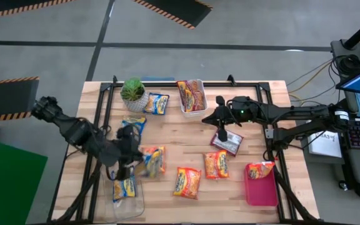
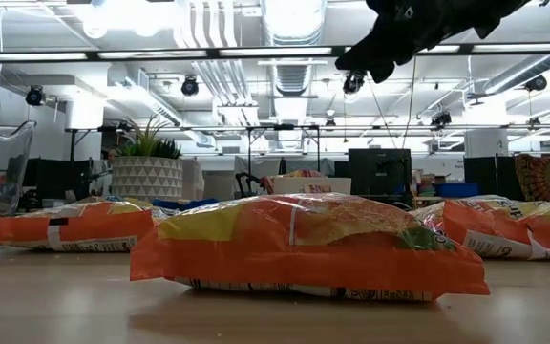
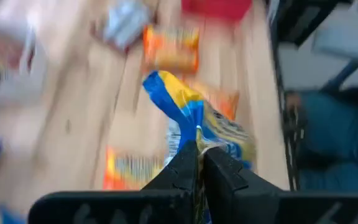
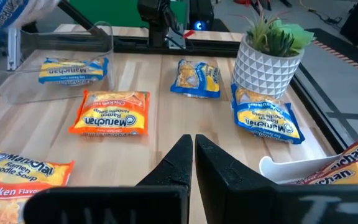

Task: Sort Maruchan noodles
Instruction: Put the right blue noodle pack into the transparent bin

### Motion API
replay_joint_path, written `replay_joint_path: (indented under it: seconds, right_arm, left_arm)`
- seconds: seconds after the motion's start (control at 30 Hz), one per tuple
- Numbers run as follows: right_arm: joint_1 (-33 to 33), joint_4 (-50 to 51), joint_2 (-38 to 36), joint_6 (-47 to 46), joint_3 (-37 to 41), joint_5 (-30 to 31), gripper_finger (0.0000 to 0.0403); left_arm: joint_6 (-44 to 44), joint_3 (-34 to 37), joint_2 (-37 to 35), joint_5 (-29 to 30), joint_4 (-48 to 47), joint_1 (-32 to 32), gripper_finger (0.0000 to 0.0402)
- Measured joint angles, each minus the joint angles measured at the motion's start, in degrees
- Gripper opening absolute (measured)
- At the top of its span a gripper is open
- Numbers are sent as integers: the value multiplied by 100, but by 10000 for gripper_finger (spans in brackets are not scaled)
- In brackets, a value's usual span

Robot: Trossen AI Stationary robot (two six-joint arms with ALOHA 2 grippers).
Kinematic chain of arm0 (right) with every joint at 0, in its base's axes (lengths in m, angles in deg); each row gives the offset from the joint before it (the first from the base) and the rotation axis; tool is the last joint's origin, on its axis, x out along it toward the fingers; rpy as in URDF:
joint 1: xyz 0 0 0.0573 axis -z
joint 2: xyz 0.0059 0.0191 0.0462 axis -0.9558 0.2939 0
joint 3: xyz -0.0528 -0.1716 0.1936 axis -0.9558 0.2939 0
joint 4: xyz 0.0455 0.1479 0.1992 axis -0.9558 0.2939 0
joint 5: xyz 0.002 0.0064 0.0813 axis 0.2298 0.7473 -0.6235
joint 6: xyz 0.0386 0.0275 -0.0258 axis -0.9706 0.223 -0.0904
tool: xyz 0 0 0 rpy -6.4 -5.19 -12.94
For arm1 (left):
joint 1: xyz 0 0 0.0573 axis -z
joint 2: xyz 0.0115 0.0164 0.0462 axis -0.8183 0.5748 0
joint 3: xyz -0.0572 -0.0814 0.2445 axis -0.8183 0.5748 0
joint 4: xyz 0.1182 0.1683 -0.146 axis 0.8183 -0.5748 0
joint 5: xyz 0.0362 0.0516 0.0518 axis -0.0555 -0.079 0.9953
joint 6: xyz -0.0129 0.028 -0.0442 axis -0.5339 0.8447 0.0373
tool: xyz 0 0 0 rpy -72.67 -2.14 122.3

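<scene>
My left gripper [image 1: 133, 156] is shut on a blue-and-yellow noodle packet [image 3: 188, 109], held above the table beside the clear container [image 1: 127, 199], which holds another blue-and-yellow packet [image 1: 124, 187]. An orange packet [image 1: 157, 161] lies flat under the held one. My right gripper [image 1: 222, 132] is shut and empty, hovering above a maroon-and-silver packet [image 1: 227, 143]. Orange packets [image 1: 187, 182] [image 1: 217, 164] and blue-and-yellow ones [image 1: 156, 103] [image 1: 134, 125] lie flat on the table. The white container [image 1: 200, 107] holds red packets; the red container [image 1: 261, 190] holds an orange one [image 1: 259, 169]. My left gripper pinches the blue-and-yellow packet by one end [image 3: 194, 138] between its two fingers. The packet is crumpled at the hold and reaches out past the fingertips, lifted clear of the table. It also shows high up in the right wrist view [image 4: 2, 15].
A potted green plant [image 1: 133, 92] stands at the far left by the blue-and-yellow packets. A black metal frame [image 1: 105, 109] runs along the table's sides. A bare strip of wood lies between the right gripper and the left gripper.
</scene>
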Motion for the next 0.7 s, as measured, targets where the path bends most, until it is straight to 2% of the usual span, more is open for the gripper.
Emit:
replay_joint_path:
  seconds: [0.17,0.3,0.5,0.7]
  right_arm:
    - [-1,-20,0,32,0,0,9]
    - [0,-24,0,51,0,1,9]
    - [-1,-86,0,109,0,0,9]
    - [0,-110,2,154,0,0,9]
  left_arm:
    - [-1200,-600,583,-400,-1487,426,0]
    - [-2090,-720,878,-1073,-2030,635,0]
    - [-2794,-538,1201,-1898,-1952,861,0]
    - [-2652,-518,1644,-1855,-1510,966,0]
